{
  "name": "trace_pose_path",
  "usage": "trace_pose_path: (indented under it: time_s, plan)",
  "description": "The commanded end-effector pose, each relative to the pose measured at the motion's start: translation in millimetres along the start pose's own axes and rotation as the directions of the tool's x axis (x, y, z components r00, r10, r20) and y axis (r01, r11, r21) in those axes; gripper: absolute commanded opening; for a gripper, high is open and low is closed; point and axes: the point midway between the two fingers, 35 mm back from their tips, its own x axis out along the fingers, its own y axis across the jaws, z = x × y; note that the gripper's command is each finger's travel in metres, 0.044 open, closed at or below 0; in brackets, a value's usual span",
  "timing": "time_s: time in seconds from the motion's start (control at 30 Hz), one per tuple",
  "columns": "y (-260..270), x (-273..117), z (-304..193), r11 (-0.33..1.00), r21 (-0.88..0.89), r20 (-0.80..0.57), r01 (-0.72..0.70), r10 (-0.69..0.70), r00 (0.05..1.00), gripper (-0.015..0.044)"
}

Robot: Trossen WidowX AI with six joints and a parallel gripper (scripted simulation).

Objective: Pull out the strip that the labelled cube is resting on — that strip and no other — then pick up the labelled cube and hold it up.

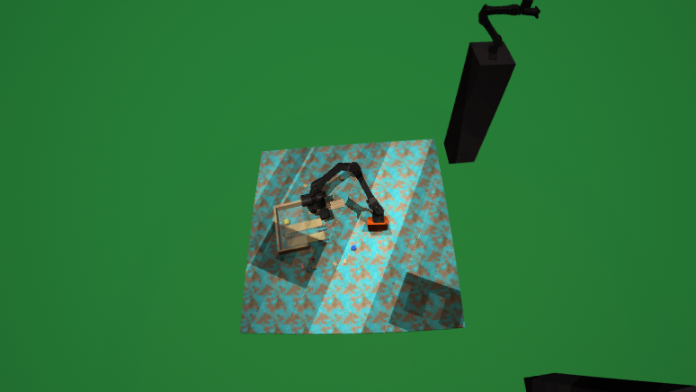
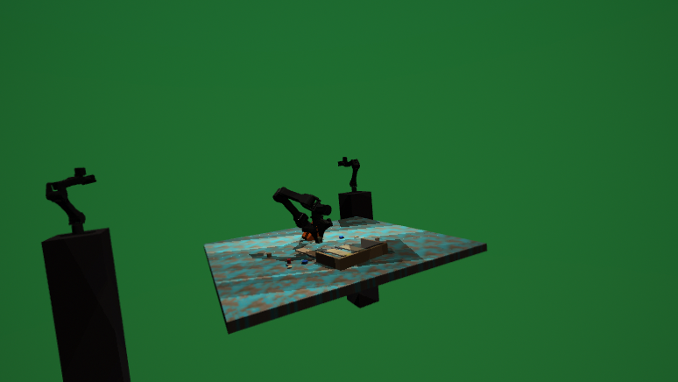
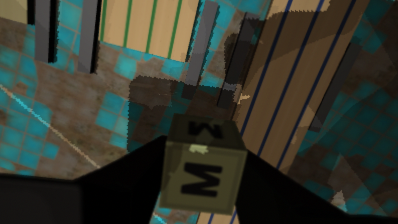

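Although the top and exterior views are small and shadowed, the labelled cube [image 3: 202,175] is seen clearly at the lower centre of the wrist frame. It is gripped between the jaws, which are closed on its two opposite sides. A black M is shown on each of its two visible faces. Beyond it, a strip with blue lines [image 3: 301,75] is seen slanting from the upper right of that frame down behind the cube. The cube appears to be held above the worktop [image 1: 341,311] [image 2: 265,293], though its clearance cannot be judged with certainty. At the upper left of the wrist frame, a strip with green lines [image 3: 162,22] is seen apart from the cube, near a dark rail [image 3: 202,50].

In the top view, the black arm [image 1: 361,185] [image 2: 297,197] is bent over the upper right corner of a wooden tray [image 1: 276,228] [image 2: 350,263]. Two pale strips, one at the middle [image 1: 308,225] and one lower down [image 1: 314,236], are laid partly within the tray, with their right ends beyond it. A yellow block [image 1: 286,221] is seen by the left end of the middle one. A blue piece [image 1: 353,247] [image 2: 341,236] is left well apart from the tray.
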Motion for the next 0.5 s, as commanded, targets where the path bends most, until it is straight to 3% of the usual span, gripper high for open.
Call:
trace_pose_path:
  time_s: [0.0,0.47]
  plan:
    - [8.9,0.2,-13.4,1.0,0.004,0.0,-0.004,0.004,1.0,0.0]
    - [29.7,2.5,-47.1,1.0,0.002,-0.002,-0.004,0.004,1.0,0.0]
